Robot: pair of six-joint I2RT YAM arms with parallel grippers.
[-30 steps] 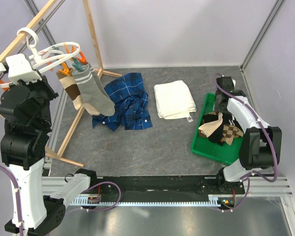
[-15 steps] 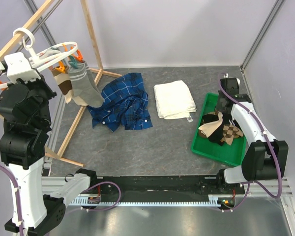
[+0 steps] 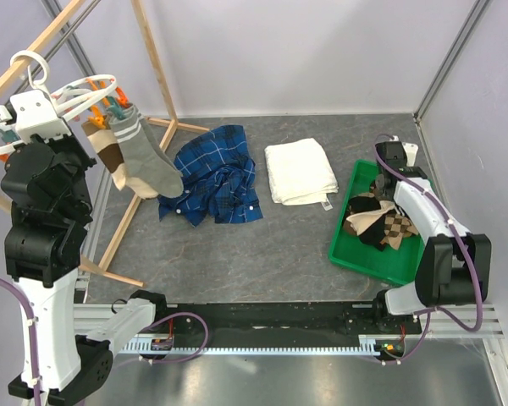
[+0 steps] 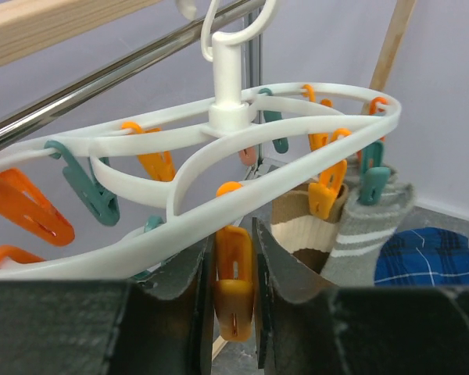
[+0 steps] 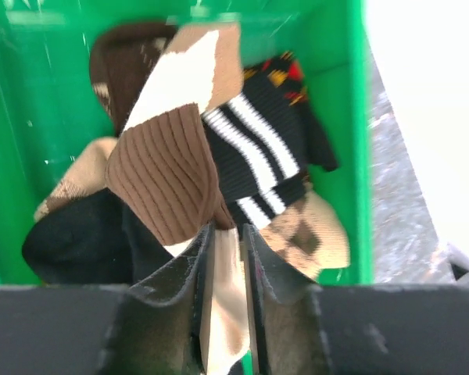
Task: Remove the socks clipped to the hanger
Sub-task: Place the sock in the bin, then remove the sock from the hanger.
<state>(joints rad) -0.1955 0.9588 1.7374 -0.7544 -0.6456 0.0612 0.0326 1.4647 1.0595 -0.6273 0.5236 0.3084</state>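
Observation:
The white round hanger (image 3: 85, 91) (image 4: 242, 148) hangs from the rack at the far left. A grey striped sock (image 3: 146, 161) (image 4: 369, 234) and a brown-tan sock (image 3: 108, 152) (image 4: 301, 226) are clipped to it. My left gripper (image 4: 233, 266) is shut on an orange clothespin (image 4: 234, 293) under the hanger's rim. My right gripper (image 5: 227, 234) hovers over the far end of the green bin (image 3: 342, 218) (image 5: 336, 117). Its jaws stand a narrow gap apart, with the cream part of a brown-cream sock (image 5: 168, 156) showing in the gap. Whether they pinch it does not show. Several socks (image 3: 381, 224) lie in the bin.
A blue plaid shirt (image 3: 216, 173) and a folded white towel (image 3: 300, 169) lie mid-table. Wooden rack poles (image 3: 157, 59) slant around the hanger, and a floor pole (image 3: 123, 220) runs beside my left arm. A metal bar (image 4: 102, 86) crosses above the hanger.
The hanger and its two socks have swung slightly left with my left gripper. My right gripper has moved slightly to the right with its jaws narrowing, and the brown-cream sock lies flatter.

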